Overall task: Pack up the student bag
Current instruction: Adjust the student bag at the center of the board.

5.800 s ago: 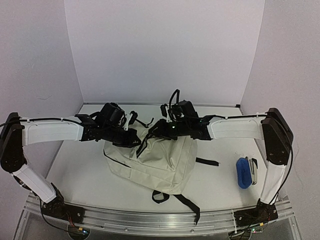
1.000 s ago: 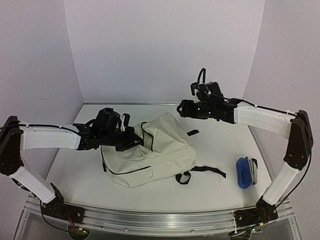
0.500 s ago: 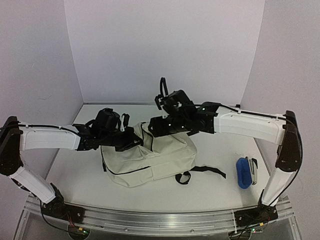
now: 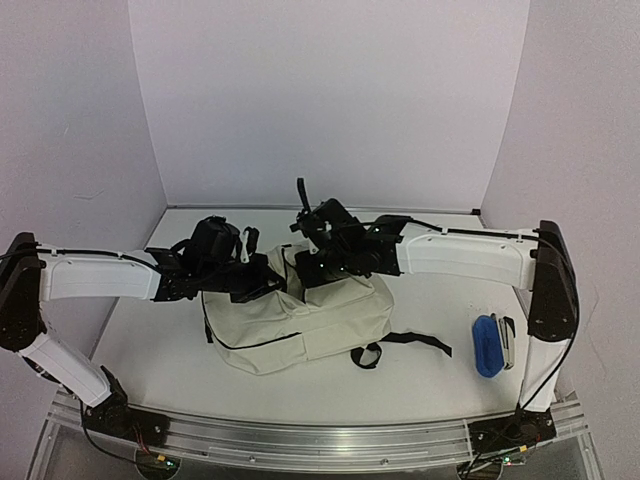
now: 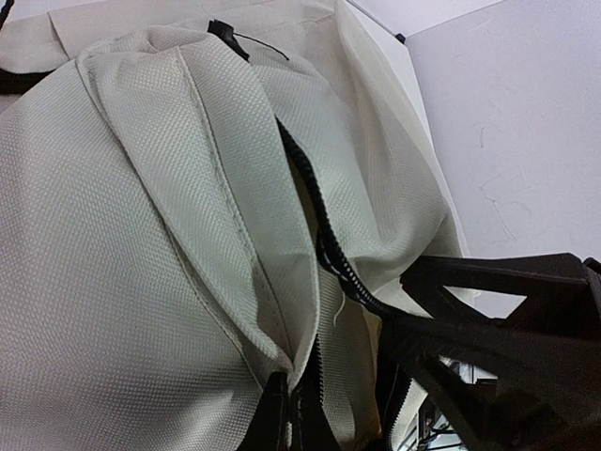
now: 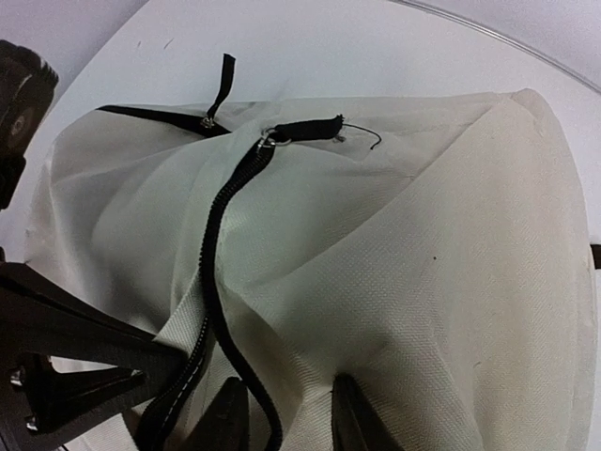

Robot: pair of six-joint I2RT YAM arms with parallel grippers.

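The student bag [image 4: 310,315] is a cream canvas backpack lying mid-table, its black zipper [image 6: 214,282] open along the top. My left gripper [image 4: 270,285] is shut on the cream edge of the bag's opening; in the left wrist view [image 5: 289,421] the fabric fold is pinched between the fingers. My right gripper [image 4: 303,272] is at the same opening, just right of the left one. In the right wrist view [image 6: 286,415] its fingers stand apart, straddling the zipper edge and a fold of cream fabric. The bag's inside is hidden.
A blue case [image 4: 486,345] with a white item beside it lies near the table's right edge. Black straps [image 4: 405,343] trail from the bag toward the front right. The right gripper's black frame [image 5: 507,348] sits close beside the left fingers.
My right arm has swung from high at the back right down and left to the bag's top opening. The left arm and the bag have stayed still over the last second.
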